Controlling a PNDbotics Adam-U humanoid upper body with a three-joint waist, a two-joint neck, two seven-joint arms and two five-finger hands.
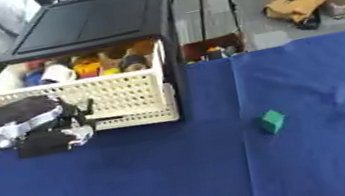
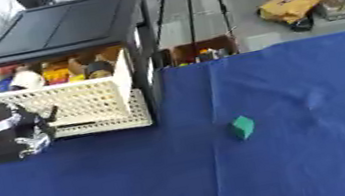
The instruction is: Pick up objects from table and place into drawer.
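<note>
One green block (image 1: 272, 121) remaining on blue table (image 1: 328, 154), well apart from left hand (image 1: 57, 136). Left hand low before drawer (image 1: 113, 95), finger state cannot tell. Drawer pulled open, partly filled, ready for deposit. Right hand not visible. Black cabinet (image 1: 91, 20) behind.

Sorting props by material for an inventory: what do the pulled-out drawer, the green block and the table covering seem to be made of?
Drawer: probably moulded plastic, cream and matt, its front pierced in a regular lattice. Green block: a solid, flat-faced piece in even matt green; plastic, foam or painted wood, the look leaves it open. Table covering: apparently blue cloth or thin sheet, matt, with soft creases and a straight fold line.
</note>
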